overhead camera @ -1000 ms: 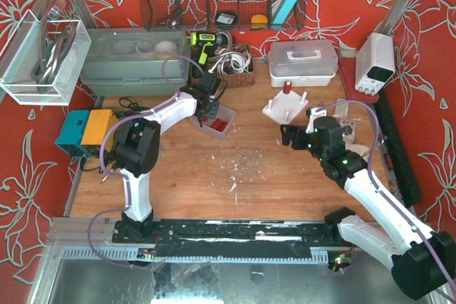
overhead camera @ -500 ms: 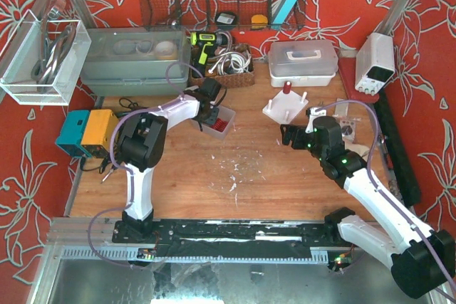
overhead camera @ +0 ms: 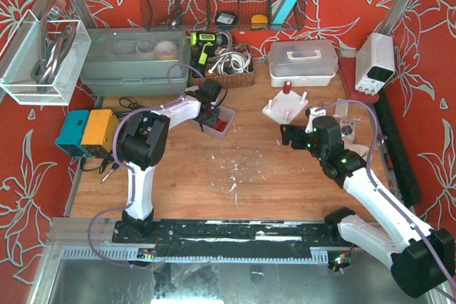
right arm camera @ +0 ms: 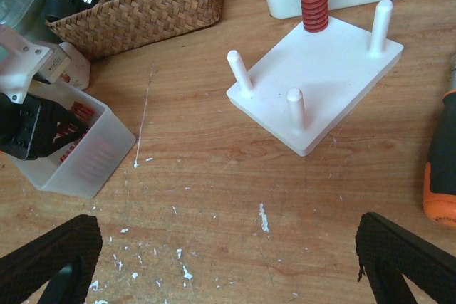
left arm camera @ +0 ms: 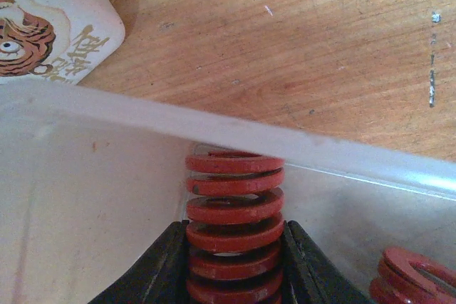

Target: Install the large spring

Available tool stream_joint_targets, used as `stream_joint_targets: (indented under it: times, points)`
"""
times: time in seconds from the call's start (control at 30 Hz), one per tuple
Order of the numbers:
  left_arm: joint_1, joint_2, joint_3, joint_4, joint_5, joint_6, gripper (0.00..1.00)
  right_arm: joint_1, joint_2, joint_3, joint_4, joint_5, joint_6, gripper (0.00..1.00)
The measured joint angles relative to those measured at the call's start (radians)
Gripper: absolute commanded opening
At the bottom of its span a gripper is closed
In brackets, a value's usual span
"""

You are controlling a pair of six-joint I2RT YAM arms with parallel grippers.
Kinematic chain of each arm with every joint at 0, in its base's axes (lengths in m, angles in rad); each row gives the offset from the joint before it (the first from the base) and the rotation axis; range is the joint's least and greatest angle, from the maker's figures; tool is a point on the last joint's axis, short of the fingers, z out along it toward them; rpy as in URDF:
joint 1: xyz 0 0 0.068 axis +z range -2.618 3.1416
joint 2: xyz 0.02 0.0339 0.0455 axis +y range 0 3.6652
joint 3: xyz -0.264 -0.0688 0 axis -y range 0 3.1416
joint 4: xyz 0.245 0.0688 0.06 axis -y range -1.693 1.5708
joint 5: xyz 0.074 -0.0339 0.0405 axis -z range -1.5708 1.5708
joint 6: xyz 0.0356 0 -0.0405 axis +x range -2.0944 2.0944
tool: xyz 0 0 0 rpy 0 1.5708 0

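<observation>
the large spring [left arm camera: 235, 208], red and thick-coiled, sits inside a translucent plastic bin [left arm camera: 107, 108]. it is pinched across its lower coils by the left claw [left arm camera: 235, 268], whose two black fingers press in from either side, so that claw is closed on the spring. the spring's long axis runs across the direction the fingers point, and its free end comes up close to the bin's wall; i cannot tell whether it touches. a second red spring [left arm camera: 413, 275] lies apart from it in the same bin. seen from above, the bin stands on the wooden worktop [overhead camera: 235, 190] left of centre. the white peg board [right arm camera: 320, 97] lies to the bin's right, well apart, with bare wood between them. the board has four upright pegs: the far one already wears a seated spring [right arm camera: 313, 6], and the other three are bare. the right claw [right arm camera: 228, 261] hangs near the board, spread wide and holding nothing, so it is the nearer arm, though the left one has the part. the coming move likely turns on lifting the spring over the bin wall, carrying it rightward and standing its axis upright over a bare peg.
</observation>
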Motion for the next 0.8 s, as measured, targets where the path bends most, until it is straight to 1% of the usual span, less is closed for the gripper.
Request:
stream_joint_targets:
  times: [0.23,0.5,0.63,0.8]
  points:
    - [0.000,0.000,0.000,0.000,0.015,0.002,0.16,0.000,0.006,0.000,0.004,0.000,0.000,0.98]
    - [0.002,-0.026,-0.027,0.021,0.050,0.000,0.09,0.000,0.018,0.000,0.006,0.000,0.000,0.98]
    - [-0.004,-0.084,-0.065,0.036,0.064,-0.004,0.06,0.000,0.019,0.000,0.006,0.000,0.000,0.98]
    - [-0.029,-0.232,-0.149,0.117,0.062,-0.005,0.05,0.000,0.024,0.000,0.005,0.000,0.000,0.98]
